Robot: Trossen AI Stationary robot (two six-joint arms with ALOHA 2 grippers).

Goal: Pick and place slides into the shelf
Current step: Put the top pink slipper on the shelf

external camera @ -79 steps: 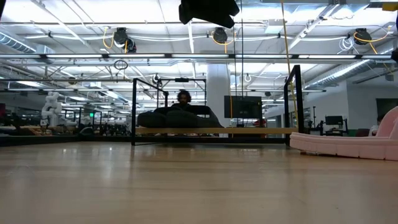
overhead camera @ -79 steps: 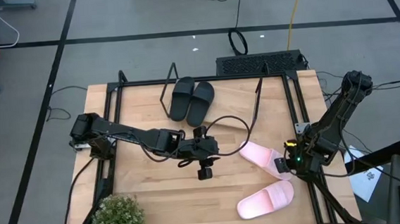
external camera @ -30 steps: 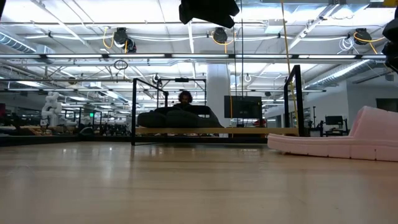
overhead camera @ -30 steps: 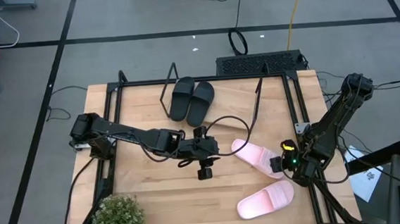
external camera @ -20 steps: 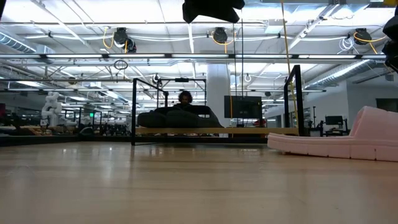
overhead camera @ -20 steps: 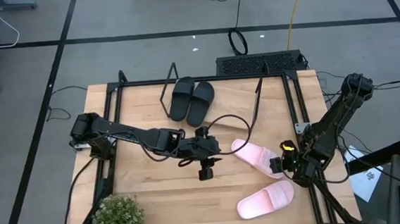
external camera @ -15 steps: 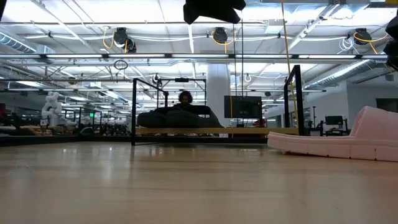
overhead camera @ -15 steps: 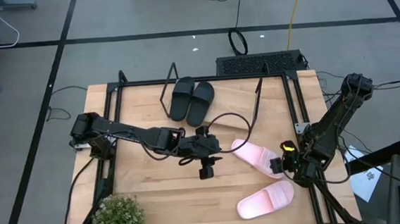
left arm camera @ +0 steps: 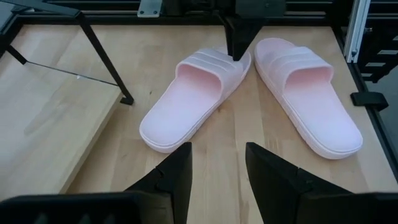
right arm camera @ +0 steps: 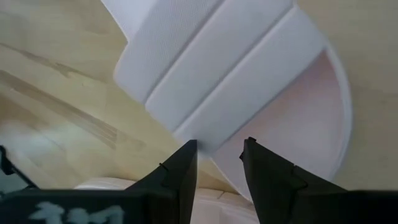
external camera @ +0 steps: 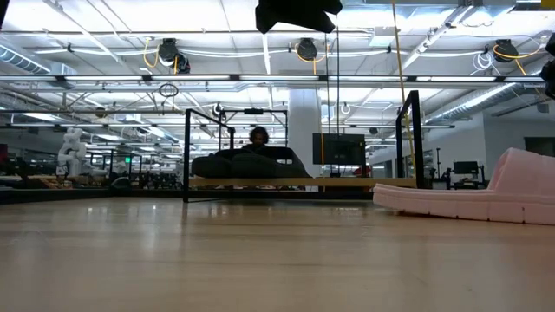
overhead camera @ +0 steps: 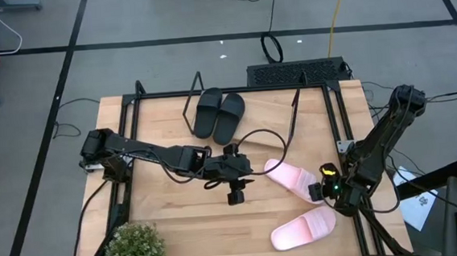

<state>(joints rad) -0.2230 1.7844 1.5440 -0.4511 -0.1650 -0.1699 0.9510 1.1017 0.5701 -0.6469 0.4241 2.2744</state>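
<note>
Nearest you, the loose pink slide [overhead camera: 302, 228] lay flat by the table's near right edge, smooth moulded foam w/ a wide ribbed strap.

Just beyond it, your right gripper [overhead camera: 320, 189] sat at the strap end of the second pink slide [overhead camera: 289, 177], fingers [right arm camera: 178, 175] spread either side of the sole edge, not clamped. Risk as I read it: that edge was thin and rounded, so a bite this shallow could've let the foam squirm out or the slide pivot and droop once lifted. The other pink one lay close enough to get nudged too.

Mid-table, your left gripper [overhead camera: 233, 194] hung above the wood, jaws apart, holding nothing. It sat roughly btwn the pink slide and the shelf, so a carry toward the far side could've clipped it or its cable.

Far side: the shelf [overhead camera: 252, 122], a pale plank on thin black wire frames, level. The black pair [overhead camera: 219, 113] took its left part, matte, side by side. A slick sole on that level plank might've slid off if dropped short.
</note>
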